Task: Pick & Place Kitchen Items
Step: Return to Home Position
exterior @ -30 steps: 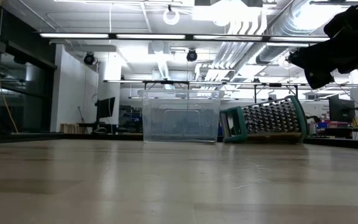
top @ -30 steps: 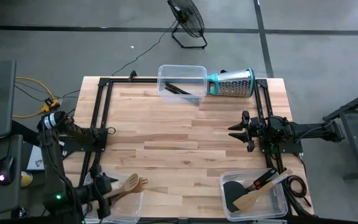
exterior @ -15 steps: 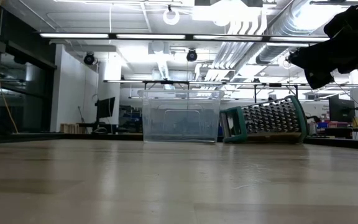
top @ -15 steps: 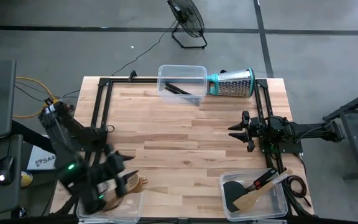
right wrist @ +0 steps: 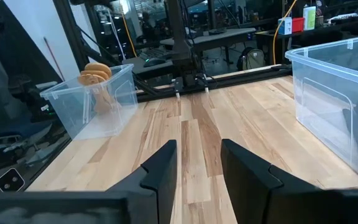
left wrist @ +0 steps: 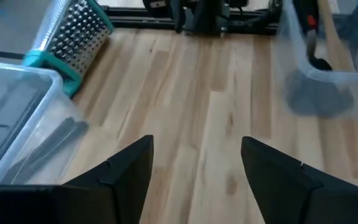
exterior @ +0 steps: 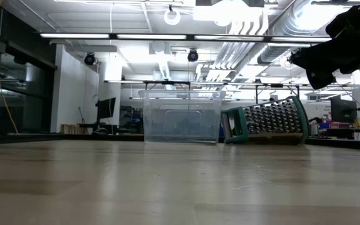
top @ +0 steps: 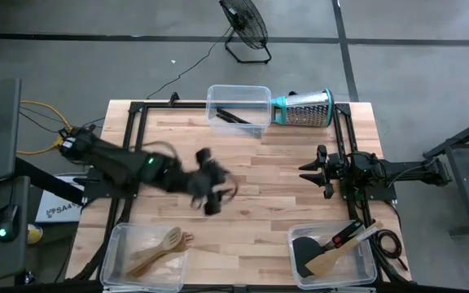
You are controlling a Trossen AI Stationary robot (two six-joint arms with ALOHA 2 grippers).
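Pale wooden table, middle bare. Clear plastic bins at its 12, 5 and 7 o'clock edges; pale wooden spoons in the 7 o'clock one. Left gripper, blurred, seemingly near centre, and right gripper at 3 o'clock: fingers apart, empty.

You get bright, even light from ceiling strip lamps; they glare white in the low view and leave a soft sheen on the table. Seen from above, your left gripper is motion-smeared, but the bin ahead of it is sharp.
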